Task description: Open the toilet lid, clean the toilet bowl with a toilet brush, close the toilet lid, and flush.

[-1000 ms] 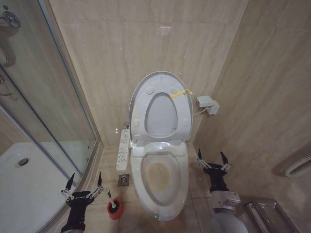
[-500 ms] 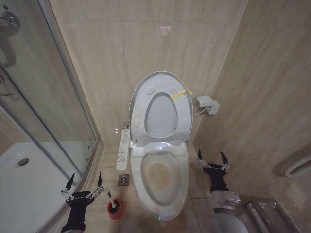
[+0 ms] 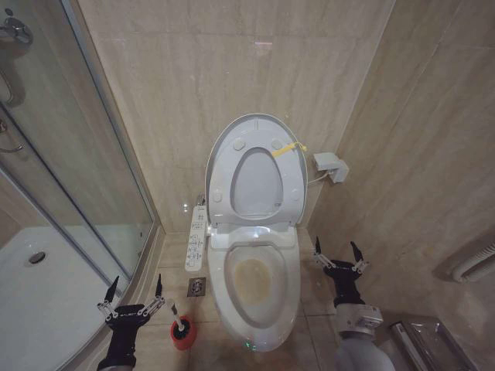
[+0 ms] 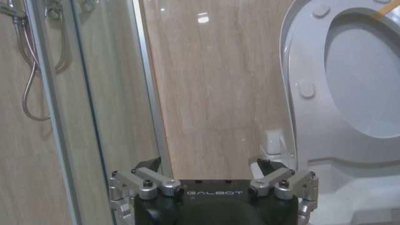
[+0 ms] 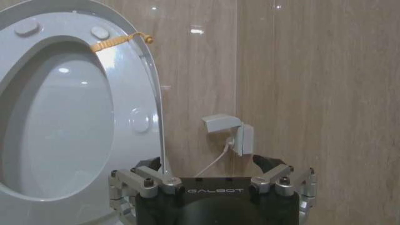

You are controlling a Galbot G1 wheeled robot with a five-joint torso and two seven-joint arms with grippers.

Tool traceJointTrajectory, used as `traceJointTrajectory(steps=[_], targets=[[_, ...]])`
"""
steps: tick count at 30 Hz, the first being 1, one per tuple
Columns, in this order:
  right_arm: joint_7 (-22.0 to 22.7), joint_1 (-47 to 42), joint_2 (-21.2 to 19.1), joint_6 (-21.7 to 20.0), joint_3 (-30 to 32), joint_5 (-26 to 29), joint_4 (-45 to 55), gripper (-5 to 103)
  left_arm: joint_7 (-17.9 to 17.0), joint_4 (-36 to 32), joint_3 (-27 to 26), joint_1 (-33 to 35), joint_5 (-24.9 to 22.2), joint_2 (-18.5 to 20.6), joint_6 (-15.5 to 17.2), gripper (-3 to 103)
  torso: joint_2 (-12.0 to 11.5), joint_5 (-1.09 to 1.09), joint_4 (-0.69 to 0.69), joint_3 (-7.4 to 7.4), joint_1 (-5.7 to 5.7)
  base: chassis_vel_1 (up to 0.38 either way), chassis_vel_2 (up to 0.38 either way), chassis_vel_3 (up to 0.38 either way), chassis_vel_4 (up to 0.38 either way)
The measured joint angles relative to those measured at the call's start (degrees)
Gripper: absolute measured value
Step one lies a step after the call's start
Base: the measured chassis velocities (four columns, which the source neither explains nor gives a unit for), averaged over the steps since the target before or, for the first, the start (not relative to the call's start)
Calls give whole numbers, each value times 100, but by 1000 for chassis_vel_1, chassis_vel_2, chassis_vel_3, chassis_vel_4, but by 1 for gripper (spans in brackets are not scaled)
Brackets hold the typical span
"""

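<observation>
Toilet lid point(image 3: 255, 131): raised upright against the far wall together with the seat ring point(image 3: 224, 174), a yellow strap point(image 3: 288, 148) at its upper right edge.
Toilet bowl point(image 3: 255, 321): on the floor in the middle of the scene, open, with a yellowish-brown stain inside.
Toilet brush point(image 3: 176, 313): standing in its red holder point(image 3: 182, 334) on the floor just left of the bowl, white handle leaning toward the left hand.
Left hand point(image 3: 133, 297): low and near, left of the brush and just beside its handle, not touching it; fingers spread wide apart, holding nothing.
Right hand point(image 3: 337, 255): low on the right of the bowl, close to its rim but apart from it; fingers spread wide apart, holding nothing.
Button panel point(image 3: 196, 238): long white strip on the bowl's left side.
Wall box point(image 3: 328, 165): white, on the right wall, a cable running from it toward the toilet.
Shower enclosure point(image 3: 93, 170): glass, on the left.
</observation>
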Motion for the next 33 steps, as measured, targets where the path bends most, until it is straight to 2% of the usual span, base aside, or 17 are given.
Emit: traceJointTrajectory(steps=[27, 30, 33], targets=[[-25, -42, 0, 0, 20, 1, 2, 100, 0, 1, 1, -1, 0, 0, 0, 100, 0, 0, 0, 0, 0, 0, 0, 0, 0], [-218, -312, -6, -11, 166, 17, 39, 100, 0, 0, 1, 0, 0, 0, 0, 100, 0, 0, 3, 0, 0, 0, 0, 0, 0], [-704, -1020, -23, -55, 544, 109, 147, 100, 0, 1, 1, -1, 0, 0, 0, 100, 0, 0, -2, 0, 0, 0, 0, 0, 0]])
